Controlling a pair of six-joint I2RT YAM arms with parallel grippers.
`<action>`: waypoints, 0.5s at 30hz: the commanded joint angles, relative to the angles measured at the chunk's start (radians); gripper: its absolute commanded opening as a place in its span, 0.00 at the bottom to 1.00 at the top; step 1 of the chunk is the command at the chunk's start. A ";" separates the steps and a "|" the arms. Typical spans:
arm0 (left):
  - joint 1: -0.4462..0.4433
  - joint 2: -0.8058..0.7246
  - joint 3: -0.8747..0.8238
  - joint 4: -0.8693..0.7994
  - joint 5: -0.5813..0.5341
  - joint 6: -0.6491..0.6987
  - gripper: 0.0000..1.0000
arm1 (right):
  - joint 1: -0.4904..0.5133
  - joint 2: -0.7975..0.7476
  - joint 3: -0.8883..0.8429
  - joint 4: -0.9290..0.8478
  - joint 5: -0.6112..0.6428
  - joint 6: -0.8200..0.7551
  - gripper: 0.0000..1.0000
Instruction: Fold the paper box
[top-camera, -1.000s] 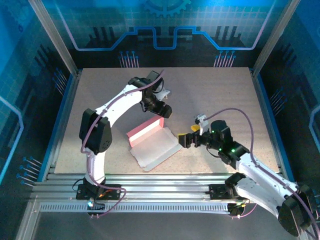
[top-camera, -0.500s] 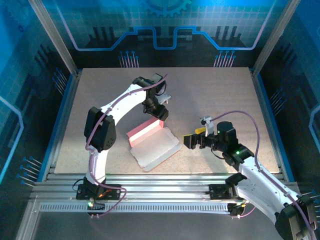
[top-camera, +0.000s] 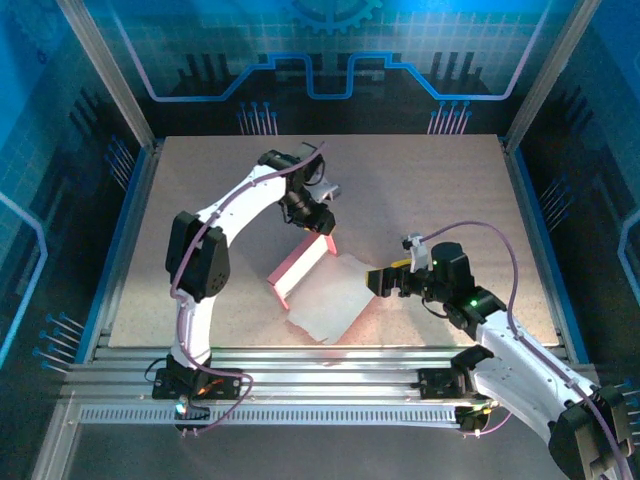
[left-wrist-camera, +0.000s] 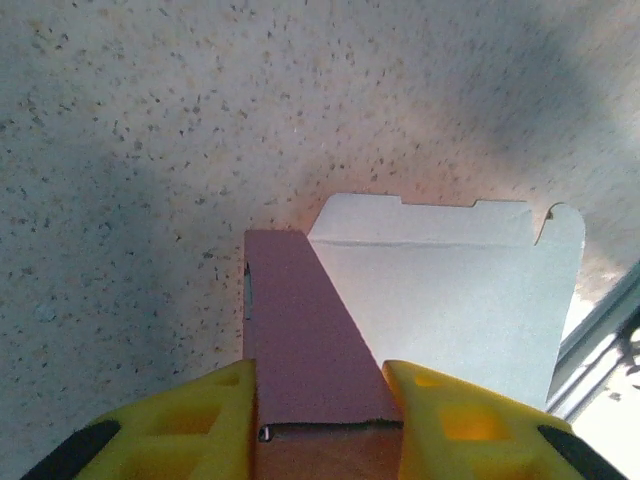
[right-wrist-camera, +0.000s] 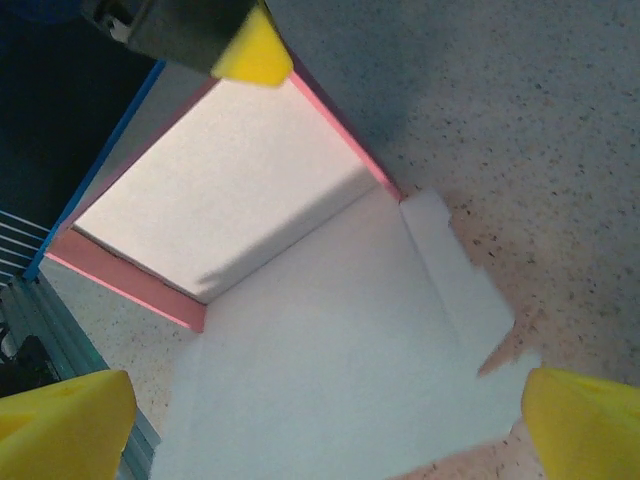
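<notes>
On the tabletop (top-camera: 430, 180), a pink wall of the paper box (top-camera: 322, 300) is pinched raised by the left hand (top-camera: 322, 222); bracing by the wide-open right hand (top-camera: 378, 281) seems needed next.

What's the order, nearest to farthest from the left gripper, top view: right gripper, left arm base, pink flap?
1. pink flap of the paper box, between the left gripper fingers.
2. right gripper, off to the right, open.
3. left arm base, at the near edge, left.
</notes>
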 joint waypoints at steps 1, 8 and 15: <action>0.067 -0.082 -0.119 0.136 0.161 -0.133 0.33 | -0.025 -0.003 0.088 -0.101 0.019 0.023 1.00; 0.176 -0.239 -0.484 0.590 0.309 -0.460 0.33 | -0.041 -0.037 0.223 -0.293 0.041 0.001 1.00; 0.225 -0.386 -0.870 1.224 0.287 -0.896 0.31 | -0.062 0.010 0.370 -0.476 0.024 -0.026 0.89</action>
